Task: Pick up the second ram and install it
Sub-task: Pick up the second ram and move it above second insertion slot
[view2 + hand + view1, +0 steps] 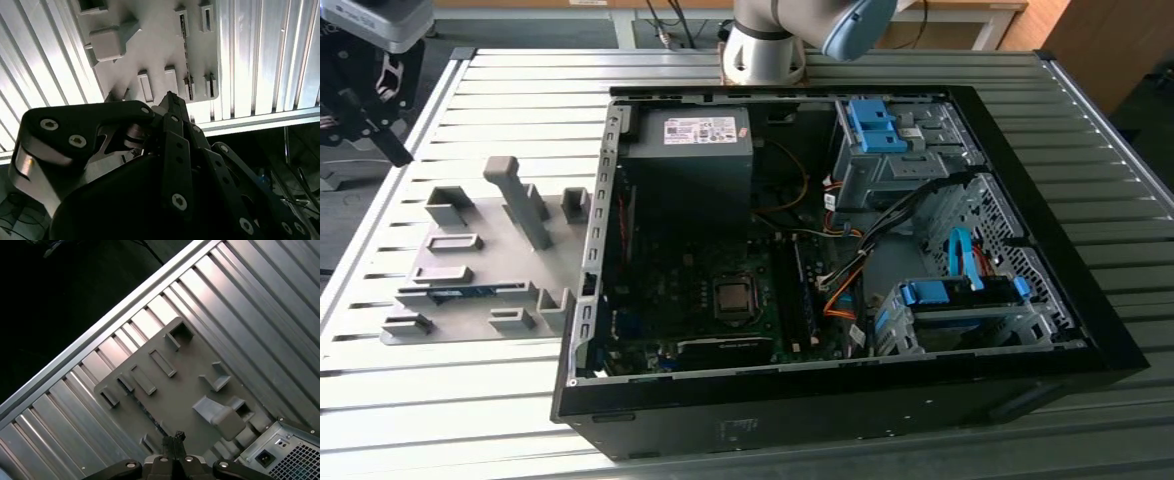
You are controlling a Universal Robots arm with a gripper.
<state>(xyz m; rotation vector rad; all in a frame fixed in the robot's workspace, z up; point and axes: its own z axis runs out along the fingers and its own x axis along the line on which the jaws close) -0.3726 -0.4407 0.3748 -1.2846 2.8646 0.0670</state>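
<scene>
The second ram [467, 292], a thin blue-green stick, lies on edge in the grey holder plate [480, 215] at the exterior view's left, beside the open computer case [854, 400]. In the second wrist view the ram [186, 50] is a dark thin line between the holder's blocks. My gripper [394, 150] hangs well above the table near its far left corner, apart from the ram. In both wrist views its fingertips [173, 437] meet with nothing between them, and they point at the holder plate [185, 385]. The gripper [170, 97] is shut and empty.
The case lies on its side on a slatted metal table [480, 420], with the motherboard's ram slots [790, 290] right of the processor socket. A power supply [687, 150], cables and blue drive-bay clips [878, 125] fill the rest. The arm's base [767, 45] stands behind the case.
</scene>
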